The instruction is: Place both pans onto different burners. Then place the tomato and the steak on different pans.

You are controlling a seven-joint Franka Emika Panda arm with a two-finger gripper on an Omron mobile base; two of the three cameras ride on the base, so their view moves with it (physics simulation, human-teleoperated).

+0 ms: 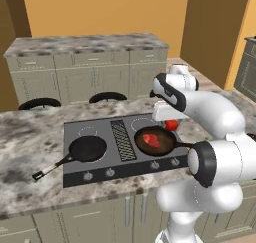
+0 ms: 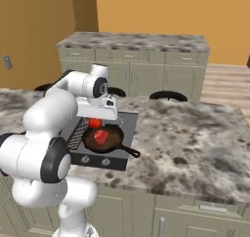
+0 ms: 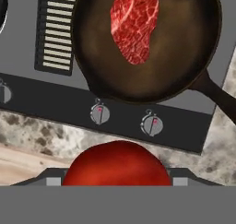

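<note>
Short of the brown pan [image 1: 155, 141] with the steak [image 1: 152, 139], our end effector [image 3: 116, 184] grips the tomato [image 3: 116, 163]; releasing here risks it landing on the stove's front edge, not reaching the black pan [image 1: 88, 149].

We see big white arm [image 1: 215, 112], smooth and shiny. Fat round links like tubes. Dark rings at joints, one big black ring on lower round part. White hand block up top, black band beside it.
</note>
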